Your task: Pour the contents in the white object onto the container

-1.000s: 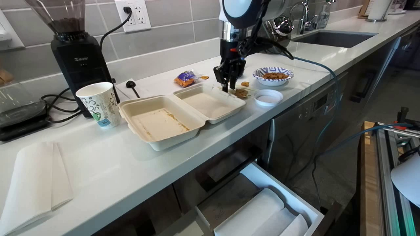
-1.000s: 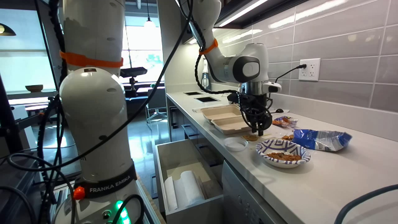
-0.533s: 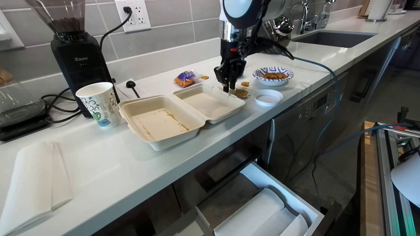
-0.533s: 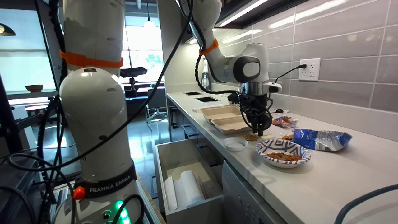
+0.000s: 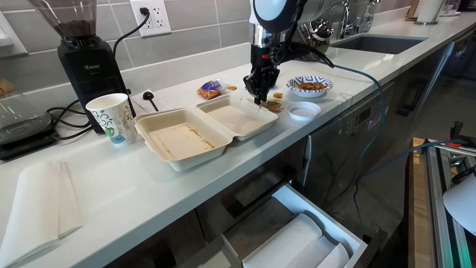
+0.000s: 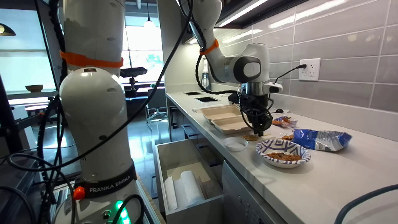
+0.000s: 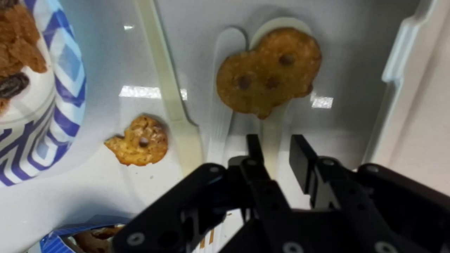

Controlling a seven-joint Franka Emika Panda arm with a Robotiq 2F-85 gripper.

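A small, low white cup (image 5: 304, 111) stands near the counter's front edge; it also shows in an exterior view (image 6: 235, 144). No snack bits are visible in it. The large off-white foam box (image 5: 178, 139) lies open beside it, with crumbs in one half; its edge shows in the wrist view (image 7: 418, 95). A pale spoon (image 7: 270, 153) lies on the counter between cup and box, with a brown snack piece (image 7: 272, 72) on its bowl. My gripper (image 7: 276, 140) is partly open, pointing down, its fingers either side of the spoon's handle. Contact cannot be told.
The blue-patterned bowl (image 5: 309, 95) with brown bits stands behind the cup. A fork, knife and loose pretzel (image 7: 142, 142) lie beside the spoon. A blue bag (image 6: 321, 140), an orange packet (image 5: 211, 90), and a tall paper cup (image 5: 113, 121) stand around. A drawer (image 5: 334, 227) is open below.
My gripper's fingers look a little closer together than before. The arm has barely moved. The box, cup and bowl stay in place.
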